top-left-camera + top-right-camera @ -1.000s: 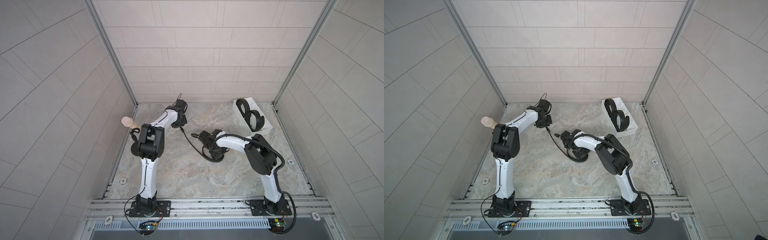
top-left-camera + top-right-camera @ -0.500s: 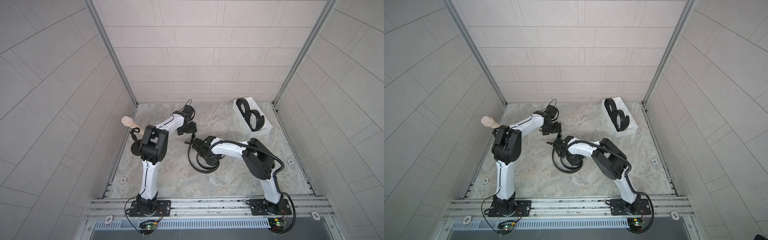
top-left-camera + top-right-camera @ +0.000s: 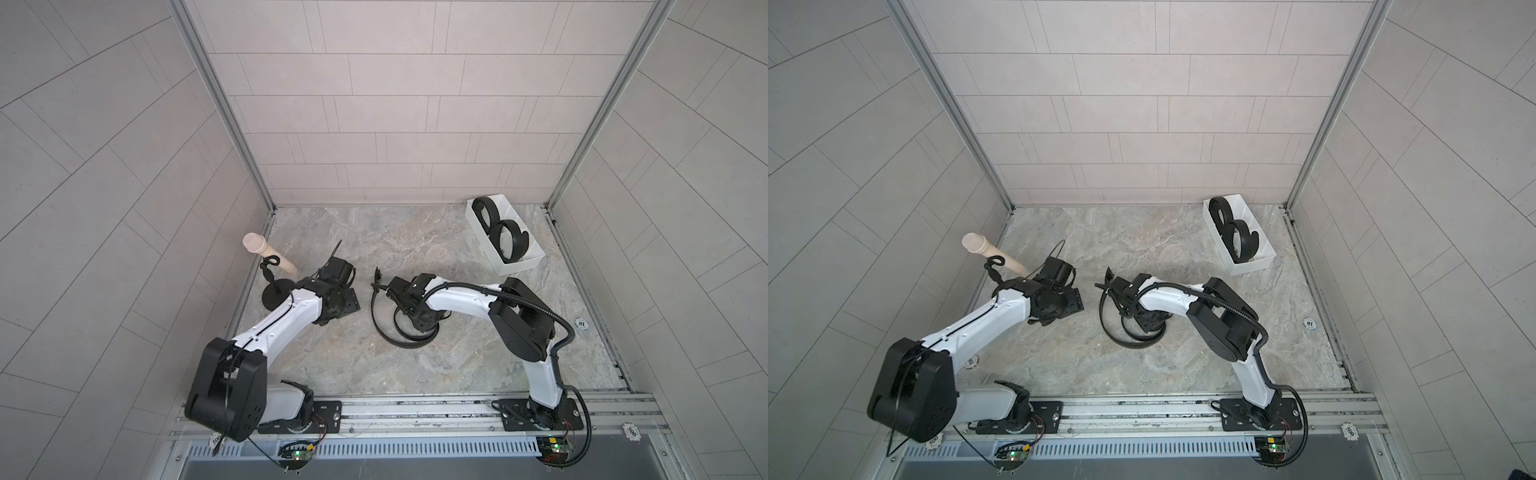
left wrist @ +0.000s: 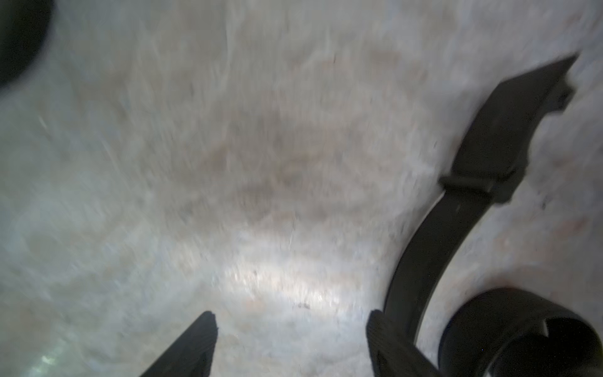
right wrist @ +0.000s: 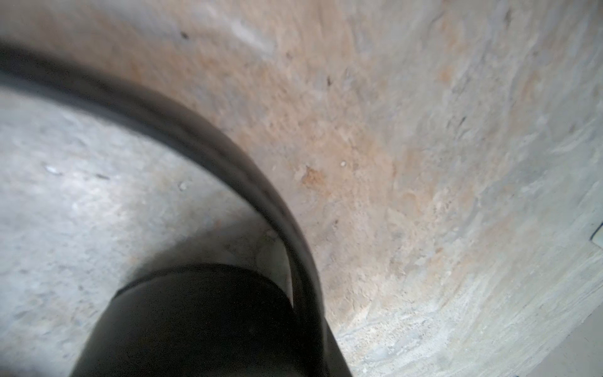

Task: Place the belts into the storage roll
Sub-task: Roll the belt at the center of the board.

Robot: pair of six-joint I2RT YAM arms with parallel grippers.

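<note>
A loose black belt lies in open loops mid-table, its buckle end raised. My right gripper points down into those loops. In the right wrist view a wide band of the belt covers the jaws, which are shut on it, and its strap arcs away. My left gripper is open and empty, and the belt's strap passes just outside one finger. The storage roll stands at the back right, holding two coiled belts.
A black round-based stand with a beige peg stands by the left wall, close behind my left arm. A round token lies near the right wall. The metal rail with both arm bases runs along the front edge.
My left gripper has let go of the belt end, opened, and drawn forward and to the left. My right gripper has moved forward with the belt, which now lies in slack loops.
</note>
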